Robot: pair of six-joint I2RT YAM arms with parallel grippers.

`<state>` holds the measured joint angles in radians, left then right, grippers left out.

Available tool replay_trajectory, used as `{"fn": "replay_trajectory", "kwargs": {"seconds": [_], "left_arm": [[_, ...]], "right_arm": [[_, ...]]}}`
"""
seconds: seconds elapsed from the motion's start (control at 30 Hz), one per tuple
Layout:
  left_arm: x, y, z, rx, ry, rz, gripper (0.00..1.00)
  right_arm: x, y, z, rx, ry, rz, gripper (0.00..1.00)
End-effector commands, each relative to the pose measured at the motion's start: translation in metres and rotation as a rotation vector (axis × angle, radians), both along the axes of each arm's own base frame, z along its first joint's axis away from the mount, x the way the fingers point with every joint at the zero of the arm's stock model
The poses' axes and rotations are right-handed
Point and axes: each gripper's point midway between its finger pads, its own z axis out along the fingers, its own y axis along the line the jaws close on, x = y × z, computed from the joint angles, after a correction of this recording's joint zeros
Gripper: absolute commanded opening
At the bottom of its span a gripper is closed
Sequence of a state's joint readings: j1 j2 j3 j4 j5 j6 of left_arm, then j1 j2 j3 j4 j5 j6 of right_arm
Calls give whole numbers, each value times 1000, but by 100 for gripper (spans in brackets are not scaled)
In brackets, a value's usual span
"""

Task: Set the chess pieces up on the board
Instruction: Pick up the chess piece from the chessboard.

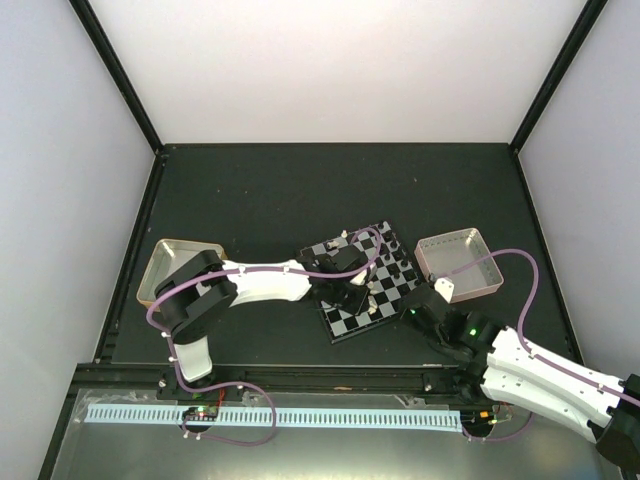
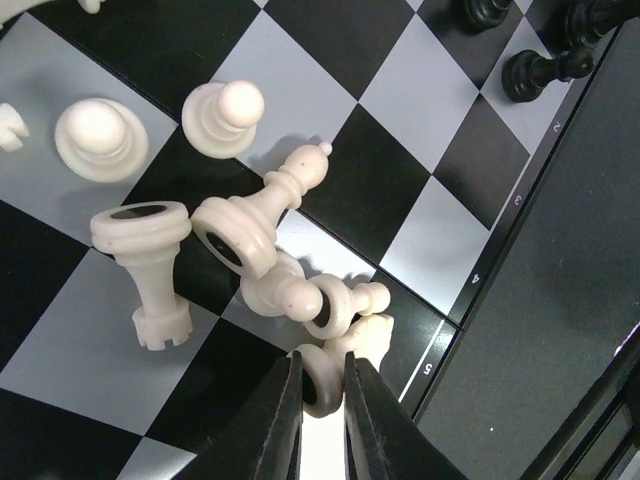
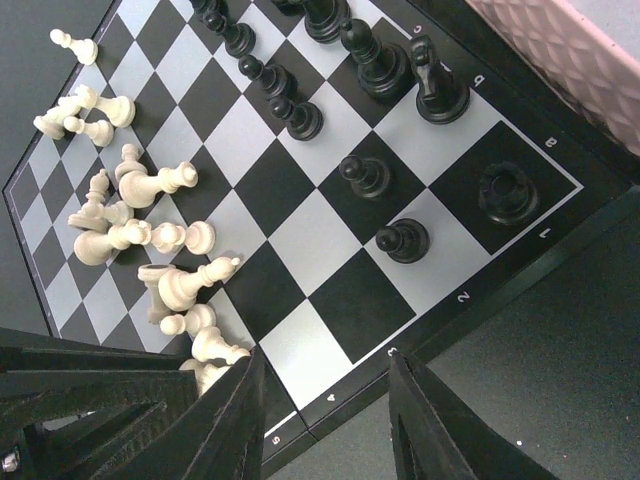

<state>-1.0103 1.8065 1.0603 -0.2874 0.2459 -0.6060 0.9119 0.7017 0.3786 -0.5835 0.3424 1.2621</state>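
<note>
The board (image 1: 345, 322) lies mid-table, also in the left wrist view (image 2: 420, 130) and right wrist view (image 3: 330, 240). Several cream-white pieces lie toppled in a heap (image 2: 260, 215) near the numbered edge, and two white pawns (image 2: 225, 115) stand. Black pieces (image 3: 402, 240) stand along the board's side nearest the pink tray. My left gripper (image 2: 322, 400) is low over the heap, shut on the round base of a lying white piece (image 2: 365, 340). My right gripper (image 3: 325, 420) is open and empty above the board's near edge.
The pinkish tray (image 1: 480, 285) sits right of the board, its corner showing in the right wrist view (image 3: 560, 50). A metal tray (image 1: 160, 265) sits at the left, partly under the left arm. Dark tabletop (image 2: 560, 330) borders the board.
</note>
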Motion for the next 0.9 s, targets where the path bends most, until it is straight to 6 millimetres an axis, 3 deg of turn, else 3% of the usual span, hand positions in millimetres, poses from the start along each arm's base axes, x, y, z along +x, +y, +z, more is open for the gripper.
{"fn": "replay_trajectory", "kwargs": {"seconds": [0.0,0.27,0.43,0.7,0.87], "left_arm": [[-1,9,-7,60,-7,9,10],[-11,22,-13,64,-4,-10,7],[-16,27,-13,9,22,-10,7],[-22,34,-14,-65,69,-6,5],[-24,34,-12,-102,82,-9,4]], "right_arm": [[5,-2,0,-6,-37,-7,36],[-8,48,-4,167,-37,243,37],[-16,69,-4,243,-48,357,37],[-17,80,-14,237,2,392,38],[-16,83,-25,223,41,386,32]]}}
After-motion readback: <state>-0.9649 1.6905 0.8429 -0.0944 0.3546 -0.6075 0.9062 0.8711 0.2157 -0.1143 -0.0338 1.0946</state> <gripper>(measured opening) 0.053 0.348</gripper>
